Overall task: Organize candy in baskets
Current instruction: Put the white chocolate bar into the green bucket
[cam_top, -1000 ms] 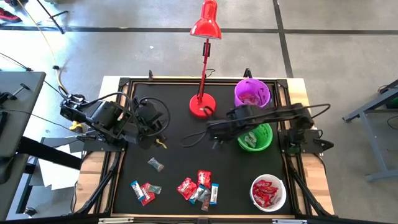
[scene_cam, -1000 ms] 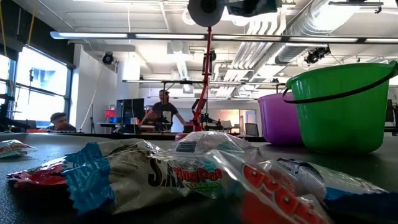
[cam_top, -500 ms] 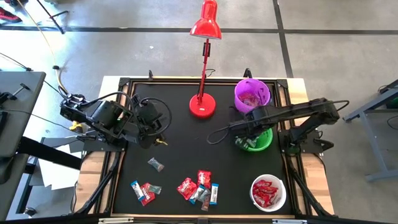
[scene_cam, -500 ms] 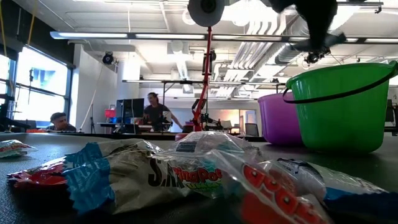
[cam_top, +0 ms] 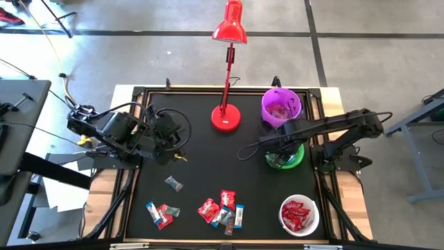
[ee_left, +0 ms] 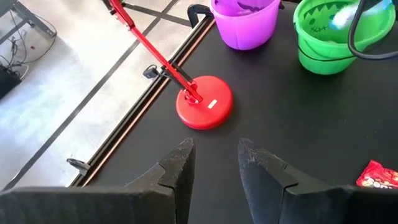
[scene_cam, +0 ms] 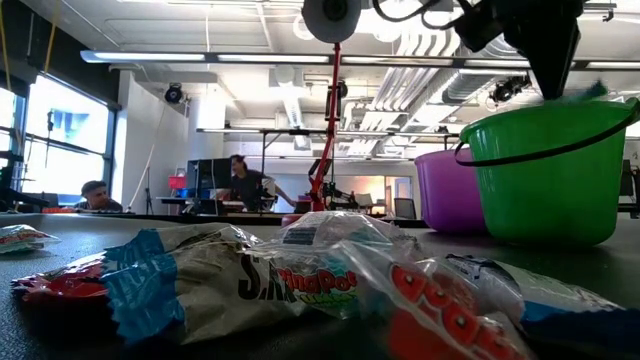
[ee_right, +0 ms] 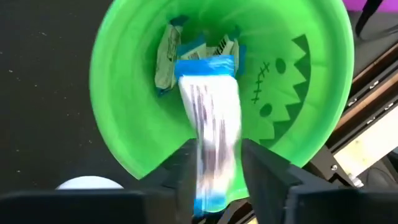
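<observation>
**Ana:** Jaws on the right gripper (ee_right: 214,171) now stand apart over the green basket (cam_top: 284,154), with a blue-and-white candy (ee_right: 211,134) between them, blurred, so to my eye it is dropping rather than held. A second ago that arm was out over the middle of the tabletop; half a second ago it had reached the basket.

**Ben:** So that piece is as good as sorted?

**Ana:** I would judge so. Other blue-and-white wrappers already lie in the bottom. More candy (cam_top: 222,208) waits along the near edge, so the task is far from finished.

**Ben:** And the left gripper (ee_left: 214,155)?

**Ana:** Parked near the left edge, jaws apart, holding nothing, facing the red lamp base (ee_left: 204,110).

**Ben:** Does the overhead camera show the release?

**Ana:** No, the arm hides the basket's inside there. Both wrist cameras and the low camera see the falling candy. The overhead camera shows the purple basket (cam_top: 281,104) and white basket (cam_top: 300,215), both with sweets in them.
</observation>
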